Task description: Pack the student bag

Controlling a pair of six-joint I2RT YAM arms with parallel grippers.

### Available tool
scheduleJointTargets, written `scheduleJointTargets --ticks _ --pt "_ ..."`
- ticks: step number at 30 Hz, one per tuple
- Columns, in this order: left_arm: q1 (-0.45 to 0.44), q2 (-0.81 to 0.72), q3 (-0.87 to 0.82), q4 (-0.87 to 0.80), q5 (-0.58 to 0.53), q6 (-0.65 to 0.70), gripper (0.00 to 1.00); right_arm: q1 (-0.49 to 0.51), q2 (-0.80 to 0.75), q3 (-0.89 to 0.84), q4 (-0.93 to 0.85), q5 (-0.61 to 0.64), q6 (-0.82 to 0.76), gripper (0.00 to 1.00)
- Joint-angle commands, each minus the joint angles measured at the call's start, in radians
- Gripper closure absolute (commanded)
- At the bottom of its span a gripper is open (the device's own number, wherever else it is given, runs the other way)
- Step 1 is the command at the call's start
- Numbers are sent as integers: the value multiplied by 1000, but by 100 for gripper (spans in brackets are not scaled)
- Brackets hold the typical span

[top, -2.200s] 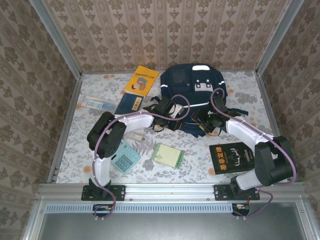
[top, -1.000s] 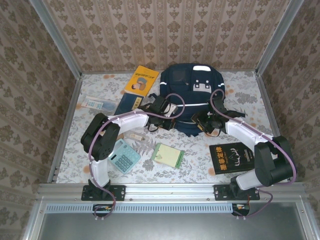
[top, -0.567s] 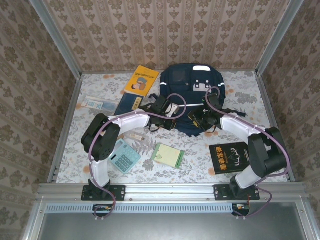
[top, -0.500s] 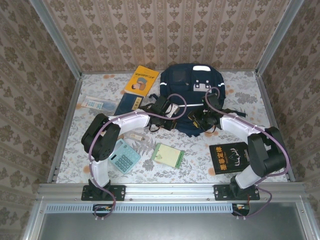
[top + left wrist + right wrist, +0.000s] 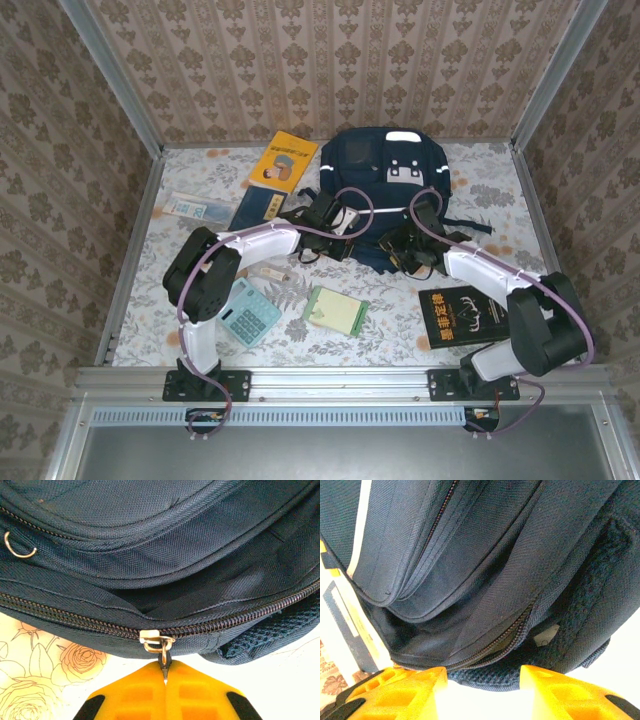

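Damask-patterned wallpaper [image 5: 340, 70] in tan and cream closes off three sides, and a pale cloth printed with flowers covers the counter [image 5: 190, 330]. At the far middle of it lies the student bag [image 5: 385, 175], woven navy nylon with thin white stripes and grey-white patches near its top. Right of its near end sits a glossy black book [image 5: 462, 315] with gold characters too small to read; a yellow book [image 5: 284, 160] with a cartoon face and a dark blue booklet [image 5: 258, 209] lie to the bag's left. Nearer are a teal calculator [image 5: 250, 316] and a green notepad [image 5: 336, 309]. The left wrist view shows the coarse weave, the metal zip teeth and the left claw [image 5: 165, 679], its ribbed yellow fingers pressed together, pinching the small metal zipper pull [image 5: 161, 647]. The right wrist view shows the right claw [image 5: 484, 674] spread, just beside the bag's mesh edge. A little wire ring [image 5: 17, 547] hangs from a seam.
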Motion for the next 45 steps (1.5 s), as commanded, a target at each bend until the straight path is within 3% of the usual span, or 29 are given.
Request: scheduleJointTargets --ticks 1,15,21,27,31,41,45 --pt "-18 7 40 -30 22 20 100 -5 33 25 3 29 15 57" --pt "-39 7 38 -31 13 19 100 -31 124 105 5 20 -14 61" --pt "-40 21 63 -71 -61 25 100 -34 93 88 -22 54 -29 100" --pt "-11 64 122 -179 -271 2 100 -79 -4 49 -82 90 -78 100" --pt "41 98 163 -231 -350 -28 100 -122 -84 1 -105 94 -107 100" --pt "164 247 374 -322 -465 -43 100 -197 -186 -46 -164 36 -193 100" --pt "189 283 436 -301 -382 -24 100 -214 -191 -35 -174 -4 -225 100"
